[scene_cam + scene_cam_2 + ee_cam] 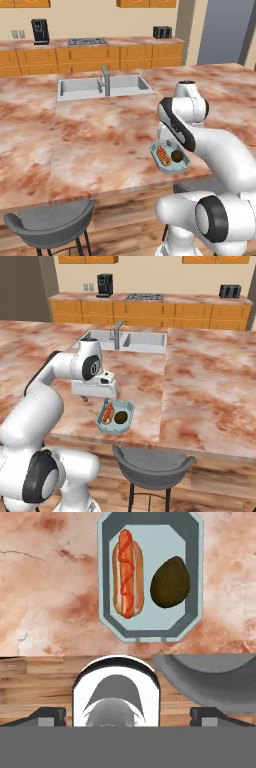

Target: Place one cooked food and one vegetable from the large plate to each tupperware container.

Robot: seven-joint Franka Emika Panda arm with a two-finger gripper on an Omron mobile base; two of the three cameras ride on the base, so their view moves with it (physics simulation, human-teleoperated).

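A pale blue-grey tupperware container (192, 572) with cut corners sits near the counter's front edge (170, 167) (116, 428). Inside it a hot dog (128, 572) (107, 414) with a ketchup line lies beside a dark avocado (170, 582) (121, 417) (177, 156). My gripper (96, 401) (128, 717) hangs above the counter edge, just to the near side of the container. Its fingertips (50, 716) stand wide apart, open, with nothing between them. The large plate is out of view.
A grey stool (152, 466) (50, 222) stands below the counter edge, close under the container. A sink (80, 89) with a faucet (105, 80) is set in the counter further back. Beyond it a coffee machine (40, 31), a stove and a toaster (230, 291) line the back wall.
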